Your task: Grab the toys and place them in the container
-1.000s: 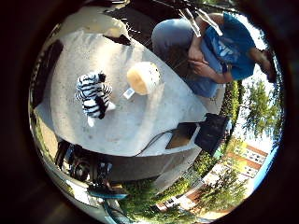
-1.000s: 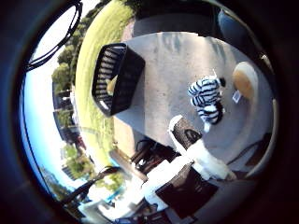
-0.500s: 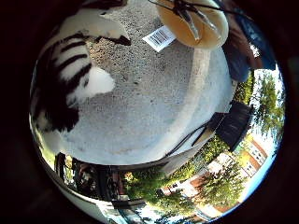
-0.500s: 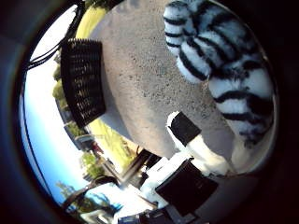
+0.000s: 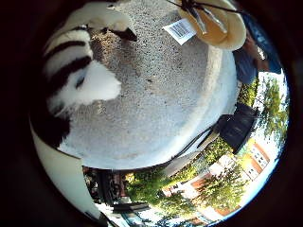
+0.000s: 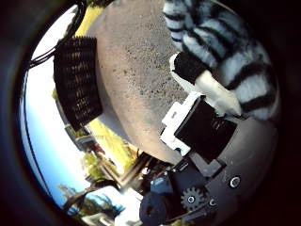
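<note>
On the grey table (image 5: pixel 161 109), striped zebra toy (image 6: pixel 225 52) against the hand's (image 6: pixel 202 127) uncurled fingers.

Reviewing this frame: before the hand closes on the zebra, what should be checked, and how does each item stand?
1. Zebra toy close under the palm: ok, it fills much of both views.
2. A finger of the hand reaches the zebra: ok, its tip is at the stripes.
3. Fingers curled round the zebra: not yet.
4. Tan toy clear of the grasp: ok, it lies apart on the table.
5. Basket in place: ok, at the table's edge.
6. Basket has room: cannot tell.
</note>
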